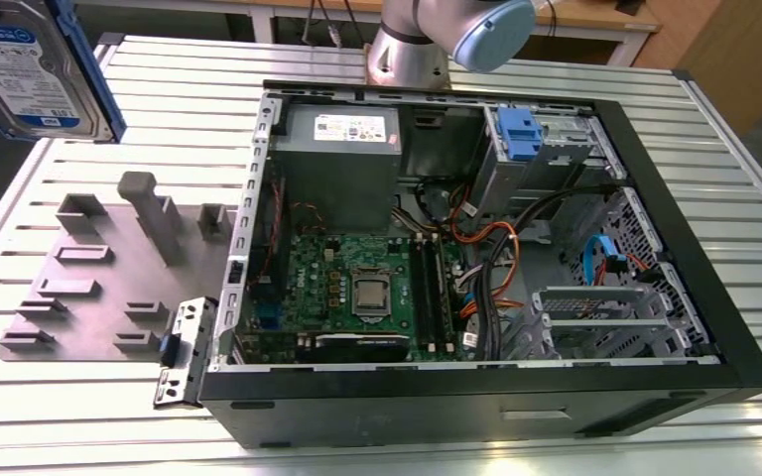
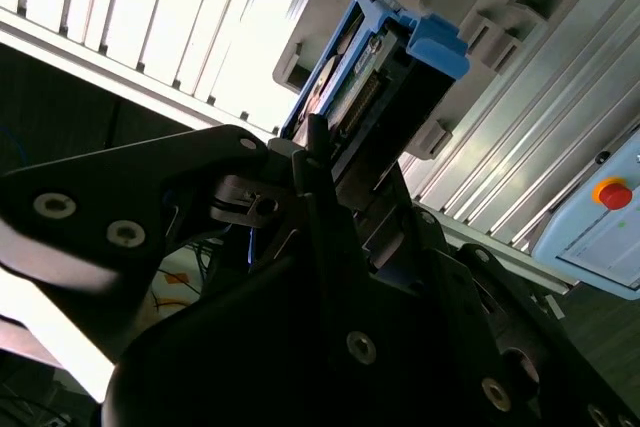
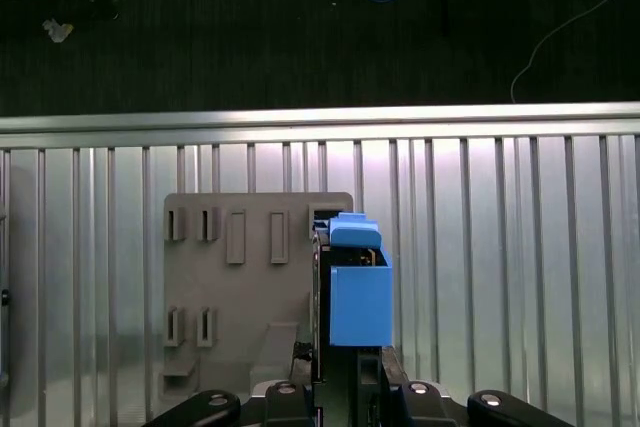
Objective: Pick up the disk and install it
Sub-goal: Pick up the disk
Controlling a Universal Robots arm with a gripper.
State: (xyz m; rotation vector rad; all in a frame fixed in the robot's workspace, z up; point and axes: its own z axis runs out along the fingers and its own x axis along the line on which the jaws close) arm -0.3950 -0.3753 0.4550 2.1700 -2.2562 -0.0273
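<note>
The disk point(image 1: 35, 69) is held clear of the table point(image 1: 698, 129). In the exterior view it is seen at 10 o'clock from the open computer case point(image 1: 487, 407), with its label turned to the camera and its long axis running from 11 to 5 o'clock. In the first wrist view the end effector point(image 3: 345, 365) is clamped on one end of the disk, which stands on edge. Its long axis is directed straight outward over the grey fixture plate point(image 3: 250, 287).

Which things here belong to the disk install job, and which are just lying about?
Job:
the disk, clamped in the gripper
open computer case

Lying about:
grey slotted plate
metal bracket beside the case
</note>
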